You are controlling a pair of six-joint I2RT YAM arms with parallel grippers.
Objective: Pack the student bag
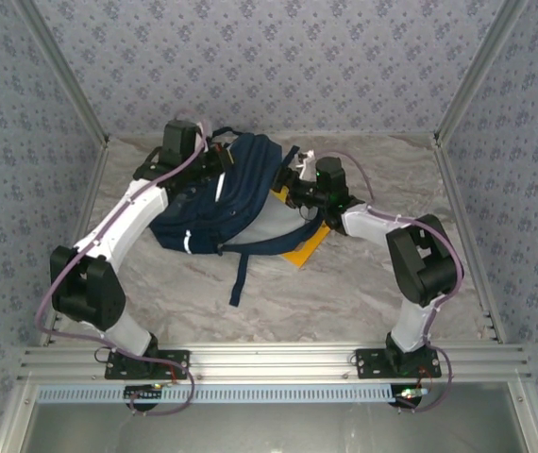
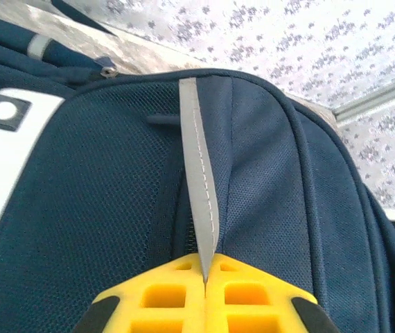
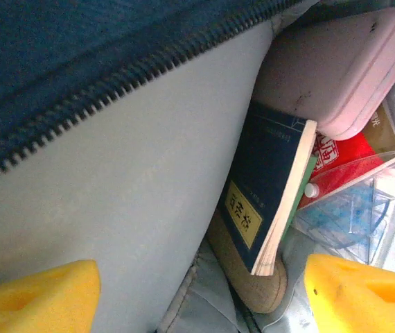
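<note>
Student bag (image 1: 217, 203) mid-table betw. both arms, lying flat: navy fabric, mesh panel, dark strap trailing toward near edge. Zip open, pale grey lining; blue book (image 3: 267, 187) + pink case (image 3: 336, 69) inside. Left gripper (image 2: 204, 284) pinched tight on grey stripe trim (image 2: 199, 194). Right gripper (image 3: 201, 288) spread wide at bag mouth, holding nothing.

Bright, even light throughout — shadows soft, wrist views washed pale and slightly blurred up close.
</note>
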